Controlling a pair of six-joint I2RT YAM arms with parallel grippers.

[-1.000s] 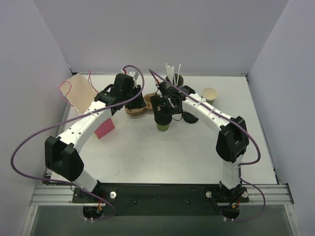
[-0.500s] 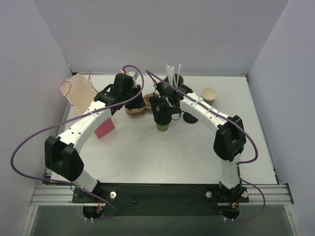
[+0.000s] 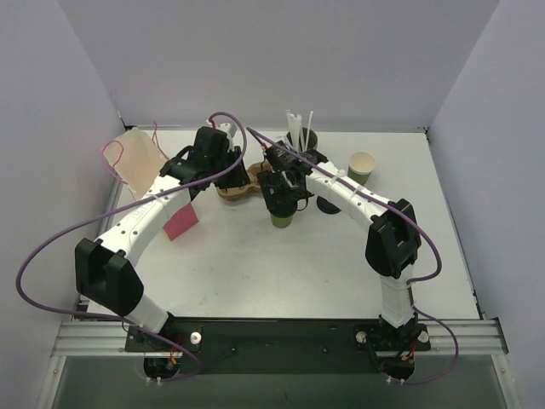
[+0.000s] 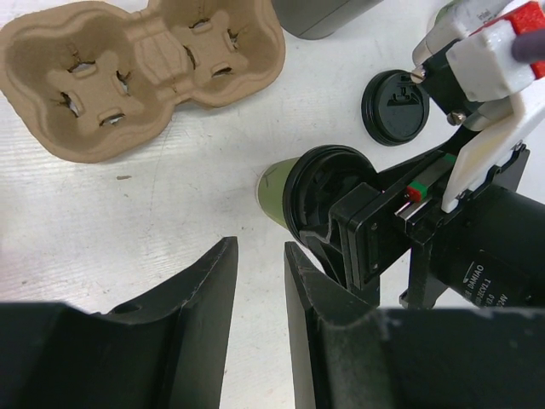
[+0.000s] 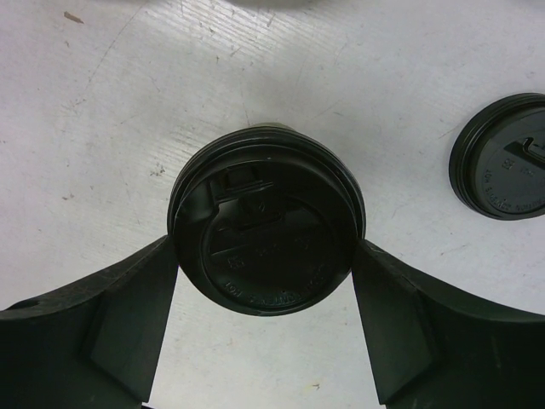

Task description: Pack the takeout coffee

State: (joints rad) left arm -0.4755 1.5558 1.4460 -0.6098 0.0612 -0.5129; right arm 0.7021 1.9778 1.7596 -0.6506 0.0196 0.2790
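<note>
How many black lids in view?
2. One lid sits on the green cup, between the right gripper's fingers. The spare lid lies on the table, right of that cup in the right wrist view. The arms may hide more.

A: Any way in to the lidded cup (image 5: 266, 230)?
B: The right fingers (image 5: 128, 315) take both its sides; the left gripper (image 4: 260, 251) hangs close by. The carrier (image 4: 140, 72) and spare lid (image 5: 502, 158) crowd the far side. Bare tabletop (image 3: 281, 273) lies open toward the bases.
</note>
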